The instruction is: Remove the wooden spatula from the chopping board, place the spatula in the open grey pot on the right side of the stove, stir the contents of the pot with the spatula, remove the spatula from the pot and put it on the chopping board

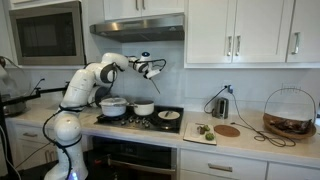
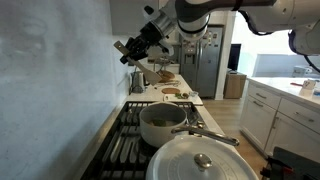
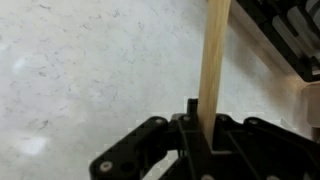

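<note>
In the wrist view the wooden spatula point(image 3: 213, 60) shows as a pale straight handle running up from between the black fingers of my gripper point(image 3: 200, 125), which is shut on it; its blade is out of frame. In both exterior views the gripper point(image 1: 148, 68) point(image 2: 135, 48) hangs high above the stove. The small grey pot point(image 1: 144, 108) point(image 2: 162, 122) stands open on the stove, well below the gripper. The chopping board point(image 1: 205, 131) lies on the counter beside the stove.
A larger silvery pot point(image 1: 113, 106) with a lid point(image 2: 205, 160) and a flat pale disc point(image 1: 168, 115) share the stove. A kettle point(image 1: 221, 105) and a wire basket point(image 1: 290, 112) stand further along the counter. A range hood point(image 1: 138, 30) hangs overhead.
</note>
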`<state>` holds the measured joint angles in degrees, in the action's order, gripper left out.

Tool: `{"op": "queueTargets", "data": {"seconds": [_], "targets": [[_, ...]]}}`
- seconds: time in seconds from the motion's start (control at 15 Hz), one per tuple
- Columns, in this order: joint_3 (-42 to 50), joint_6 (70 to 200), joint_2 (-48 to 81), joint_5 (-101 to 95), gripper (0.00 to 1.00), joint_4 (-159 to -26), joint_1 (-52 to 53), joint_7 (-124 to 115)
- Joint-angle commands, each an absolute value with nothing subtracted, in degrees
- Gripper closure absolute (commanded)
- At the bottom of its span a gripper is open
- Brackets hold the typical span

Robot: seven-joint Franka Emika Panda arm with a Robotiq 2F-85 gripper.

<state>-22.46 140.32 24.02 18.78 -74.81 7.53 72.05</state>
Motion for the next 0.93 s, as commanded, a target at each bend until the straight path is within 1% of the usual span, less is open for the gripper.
{"op": "queueTargets", "data": {"seconds": [0.0, 0.33, 0.87], "targets": [[-21.9, 144.5, 22.7, 18.5, 0.98, -77.8, 6.1, 75.0], [-19.5, 149.4, 23.0, 16.9, 0.98, -80.8, 5.1, 76.0], [-13.0, 156.4, 22.5, 11.0, 0.98, -86.4, 6.1, 72.9]]}}
